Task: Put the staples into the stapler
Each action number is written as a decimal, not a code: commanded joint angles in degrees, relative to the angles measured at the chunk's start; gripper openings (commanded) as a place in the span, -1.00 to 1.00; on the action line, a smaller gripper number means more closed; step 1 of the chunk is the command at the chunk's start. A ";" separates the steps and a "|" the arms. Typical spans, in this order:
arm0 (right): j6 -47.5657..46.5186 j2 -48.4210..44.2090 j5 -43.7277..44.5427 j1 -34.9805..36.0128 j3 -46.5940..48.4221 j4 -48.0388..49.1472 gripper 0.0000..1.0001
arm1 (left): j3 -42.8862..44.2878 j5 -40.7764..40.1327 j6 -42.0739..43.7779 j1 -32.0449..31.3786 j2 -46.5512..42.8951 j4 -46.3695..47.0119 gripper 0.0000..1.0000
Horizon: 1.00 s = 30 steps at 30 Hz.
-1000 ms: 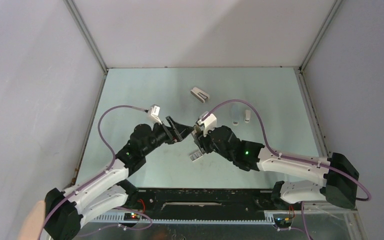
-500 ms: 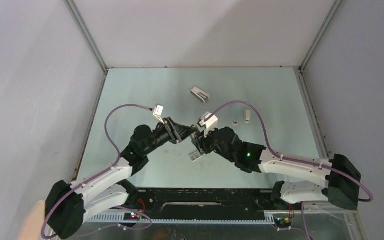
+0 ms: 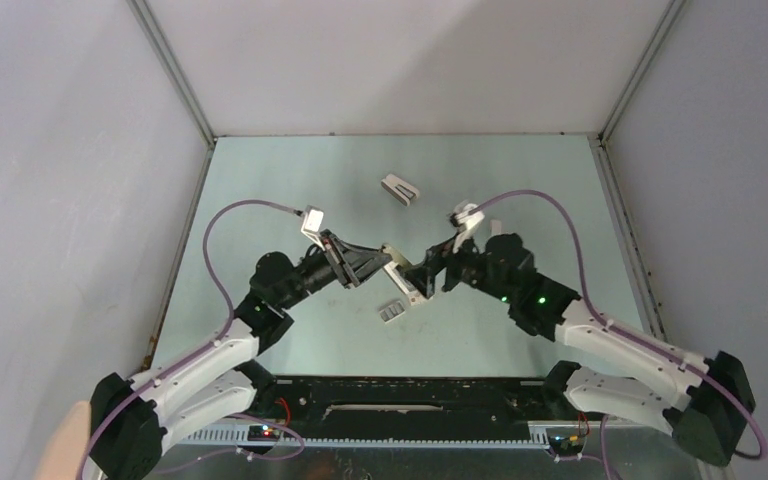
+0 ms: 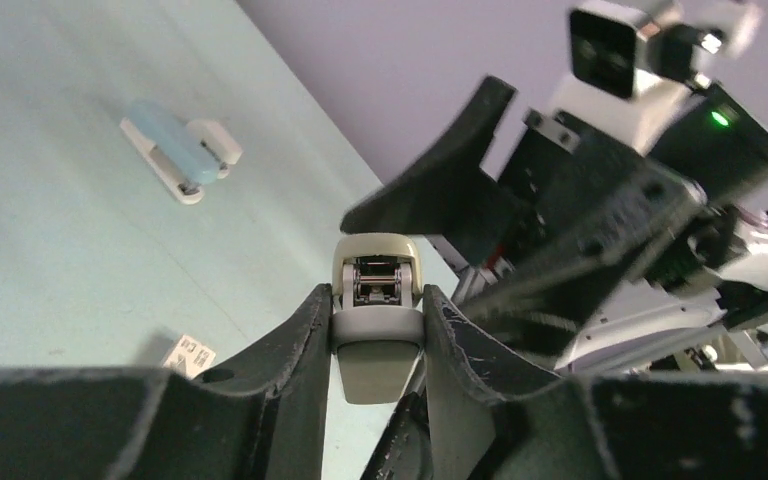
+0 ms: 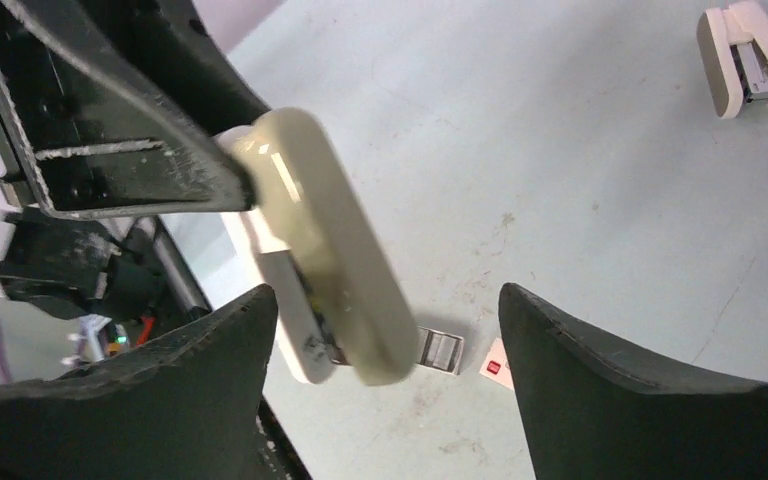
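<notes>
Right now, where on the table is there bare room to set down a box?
Bare table left of the far stapler. Crowded at centre: left gripper, right gripper and cream stapler meet by the staples.

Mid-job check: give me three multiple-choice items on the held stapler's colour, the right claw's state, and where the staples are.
1. The stapler in the left claw is: A blue; B beige; C black.
2. The right claw is: A shut on the stapler; B shut on nothing; C open.
3. The staples lie: A on the table; B in the right claw; C inside the stapler.

Answers: 1 B, a beige shell shows between the fingers. 2 C, its fingers stand wide apart. 3 A, their tray rests on the table below the stapler.
</notes>
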 commanded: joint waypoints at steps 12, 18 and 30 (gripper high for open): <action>5.70 -5.77 -44.42 -16.66 -3.73 7.50 0.62 | 5.34 18.32 -1.84 -0.63 3.56 23.29 -0.99; 6.93 -5.40 -48.61 -16.81 -3.73 10.65 0.34 | 5.87 19.90 -0.81 -0.98 3.64 22.95 -0.99; 8.44 -7.47 -52.10 -16.85 -3.73 12.20 -0.10 | 6.26 20.73 4.13 -1.73 0.97 16.90 -1.00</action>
